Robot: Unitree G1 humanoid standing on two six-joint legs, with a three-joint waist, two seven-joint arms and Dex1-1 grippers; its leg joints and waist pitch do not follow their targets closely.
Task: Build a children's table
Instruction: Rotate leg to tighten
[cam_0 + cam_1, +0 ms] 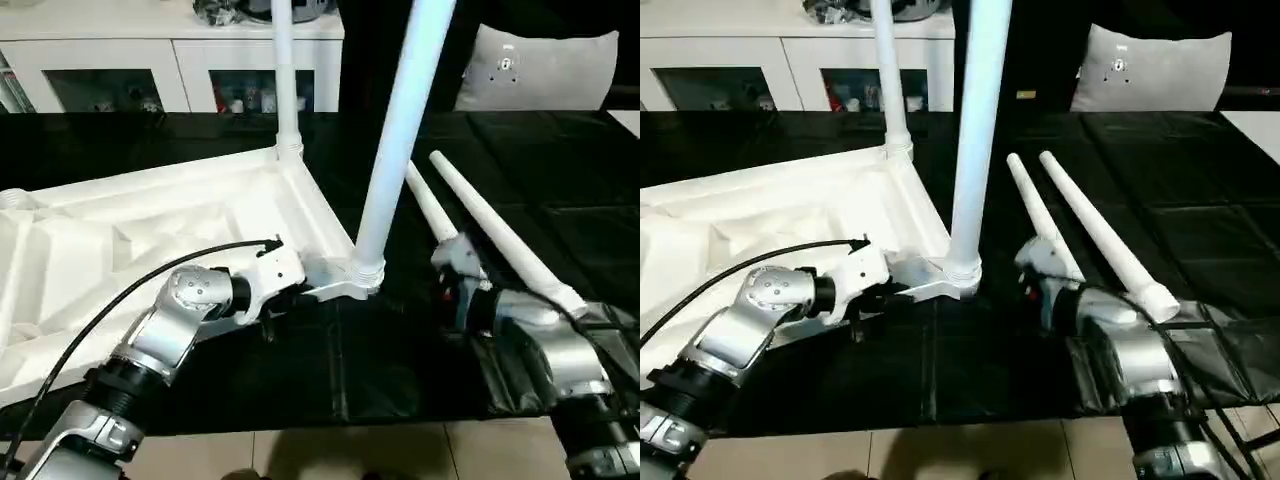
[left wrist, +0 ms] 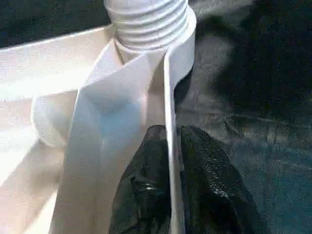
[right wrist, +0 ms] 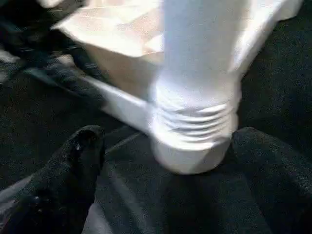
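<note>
Left pincer (image 2: 168, 170) pinches the rim wall of the upturned white plastic square tabletop (image 1: 150, 230), just below the corner socket holding the near white tapered round leg (image 1: 400, 130). Right pincer (image 3: 165, 161) gapes wide just short of that leg's threaded base, touching nothing. Risk: leg looks part-threaded; unsupported, it could lean and cross-thread. Two loose white legs (image 1: 490, 230) beyond right pincer could roll if nudged.

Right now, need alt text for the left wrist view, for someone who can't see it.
The left pincer grips the thin white rim of the upturned tabletop, one black finger on each side of the wall. Just beyond, a leg with a ribbed base sits in the corner socket, over a black floor covering.
</note>
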